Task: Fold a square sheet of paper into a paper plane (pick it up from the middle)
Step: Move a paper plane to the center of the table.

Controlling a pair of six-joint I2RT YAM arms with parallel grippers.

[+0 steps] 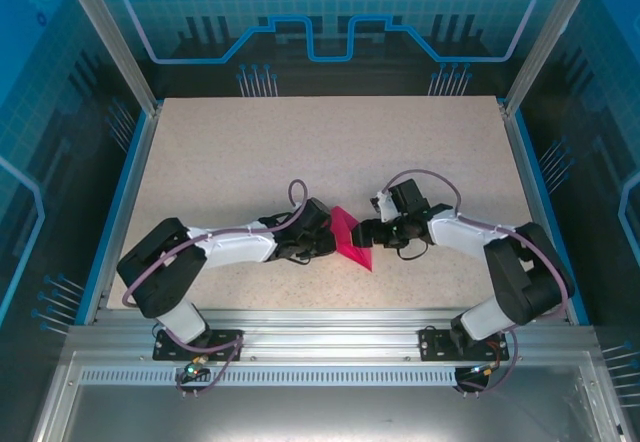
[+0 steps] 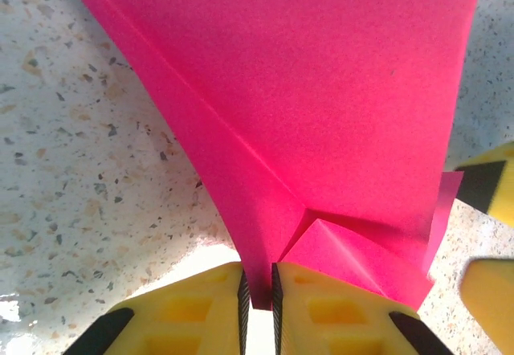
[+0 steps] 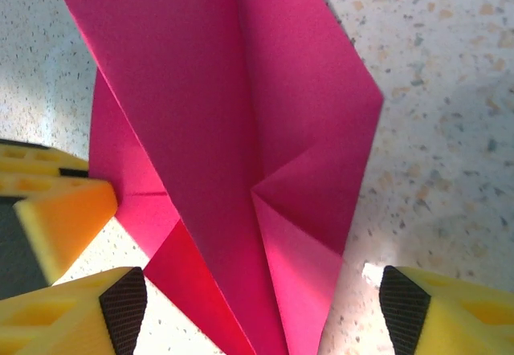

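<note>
The square sheet of paper (image 1: 352, 242) is magenta-pink and folded into a pointed shape with a centre ridge, standing on edge near the table's front middle. My left gripper (image 1: 328, 234) meets it from the left. In the left wrist view its jaws (image 2: 259, 291) stand a narrow slit apart, with the paper's (image 2: 321, 90) lower folded edge between the pads and touching both. My right gripper (image 1: 370, 232) faces it from the right. In the right wrist view this gripper (image 3: 263, 311) is open wide, and the paper (image 3: 241, 130) runs between its pads without touching either.
The speckled beige table (image 1: 320, 152) stretches away behind the arms, bounded by a blue frame and a metal rail at the near edge. A yellow finger (image 2: 490, 291) of the right gripper shows in the left wrist view. A finger (image 3: 56, 210) of the left gripper shows in the right wrist view.
</note>
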